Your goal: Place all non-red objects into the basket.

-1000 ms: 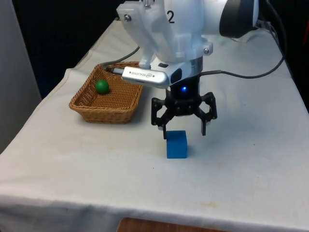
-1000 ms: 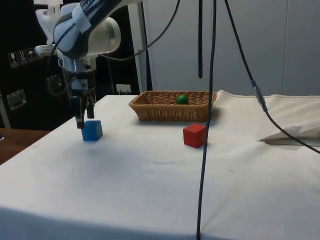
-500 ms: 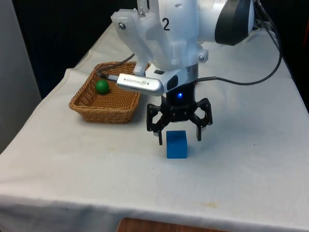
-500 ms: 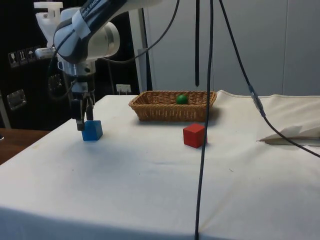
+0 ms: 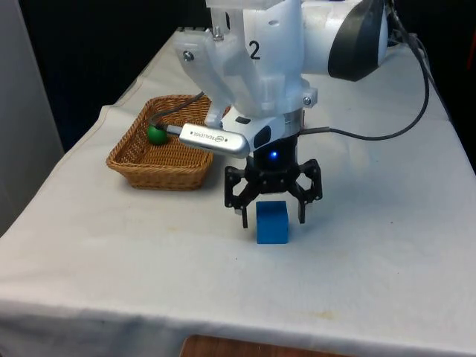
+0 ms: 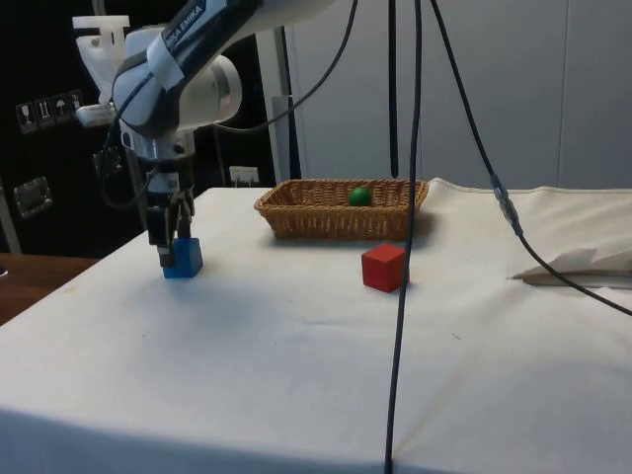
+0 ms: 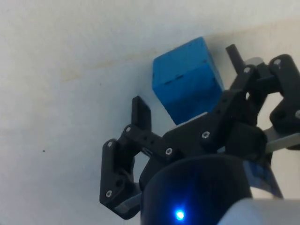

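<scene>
A blue cube (image 5: 272,223) (image 6: 184,259) (image 7: 187,79) sits on the white cloth near the table's front. My gripper (image 5: 273,214) (image 6: 169,253) (image 7: 186,82) is open and low over it, one finger on each side of the cube's upper part and clear of its faces. A green ball (image 5: 155,134) (image 6: 359,196) lies in the wicker basket (image 5: 160,172) (image 6: 336,223) at the front view's left, partly covered by the arm there. A red cube (image 6: 383,268) stands on the cloth in front of the basket in the side view.
Black cables (image 6: 403,296) hang down across the side view. A folded bit of white cloth (image 6: 583,265) lies at the side view's right. The table's front edge (image 5: 238,327) runs a short way in front of the blue cube.
My gripper has come down and slightly towards the front view's left, from just above the blue cube to straddling it. It has begun to close. The cubes and the ball have not moved.
</scene>
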Controlling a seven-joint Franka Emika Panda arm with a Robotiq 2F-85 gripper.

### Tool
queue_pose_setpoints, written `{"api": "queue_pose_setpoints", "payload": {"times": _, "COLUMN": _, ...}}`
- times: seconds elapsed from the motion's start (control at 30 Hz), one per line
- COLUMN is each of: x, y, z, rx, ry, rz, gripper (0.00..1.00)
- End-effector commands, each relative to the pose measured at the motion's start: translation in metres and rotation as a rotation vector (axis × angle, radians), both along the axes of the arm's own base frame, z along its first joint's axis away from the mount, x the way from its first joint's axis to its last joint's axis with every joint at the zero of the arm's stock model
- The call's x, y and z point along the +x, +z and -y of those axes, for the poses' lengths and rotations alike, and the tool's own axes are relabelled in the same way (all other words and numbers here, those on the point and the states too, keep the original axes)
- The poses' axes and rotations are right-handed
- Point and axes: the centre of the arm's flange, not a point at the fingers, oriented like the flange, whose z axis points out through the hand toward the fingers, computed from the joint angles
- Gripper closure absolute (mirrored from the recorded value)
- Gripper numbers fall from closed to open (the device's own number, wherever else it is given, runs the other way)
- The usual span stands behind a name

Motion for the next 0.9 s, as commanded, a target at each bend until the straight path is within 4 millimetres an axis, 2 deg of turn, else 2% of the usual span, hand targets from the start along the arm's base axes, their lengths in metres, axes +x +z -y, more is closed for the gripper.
{"api": "queue_pose_setpoints", "payload": {"times": 0.0, "x": 0.0, "y": -0.001, "z": 0.0, "rx": -0.001, "ry": -0.002, "rz": 0.001, "gripper": 0.19}}
{"api": "queue_pose_setpoints", "payload": {"times": 0.03, "x": 0.001, "y": -0.002, "z": 0.002, "rx": -0.004, "ry": -0.011, "rz": 0.001, "gripper": 0.19}}
{"api": "queue_pose_setpoints", "payload": {"times": 0.07, "x": 0.001, "y": -0.003, "z": 0.002, "rx": -0.006, "ry": -0.014, "rz": 0.001, "gripper": 0.42}}
{"api": "queue_pose_setpoints", "payload": {"times": 0.23, "x": 0.001, "y": -0.004, "z": 0.002, "rx": -0.007, "ry": -0.019, "rz": 0.0, "gripper": 0.96}}
{"api": "queue_pose_setpoints", "payload": {"times": 0.27, "x": 0.001, "y": -0.004, "z": 0.003, "rx": -0.008, "ry": -0.019, "rz": 0.0, "gripper": 0.99}}
{"api": "queue_pose_setpoints", "payload": {"times": 0.5, "x": 0.002, "y": -0.004, "z": 0.003, "rx": -0.008, "ry": -0.022, "rz": 0.0, "gripper": 0.98}}
{"api": "queue_pose_setpoints", "payload": {"times": 0.63, "x": 0.002, "y": 0.011, "z": 0.005, "rx": -0.005, "ry": -0.039, "rz": 0.004, "gripper": 0.98}}
{"api": "queue_pose_setpoints", "payload": {"times": 0.67, "x": 0.003, "y": 0.007, "z": 0.006, "rx": -0.008, "ry": -0.036, "rz": 0.009, "gripper": 0.98}}
{"api": "queue_pose_setpoints", "payload": {"times": 0.7, "x": 0.003, "y": 0.018, "z": 0.007, "rx": -0.004, "ry": -0.049, "rz": 0.005, "gripper": 0.98}}
{"api": "queue_pose_setpoints", "payload": {"times": 0.87, "x": 0.003, "y": 0.031, "z": 0.012, "rx": -0.002, "ry": -0.068, "rz": 0.006, "gripper": 0.98}}
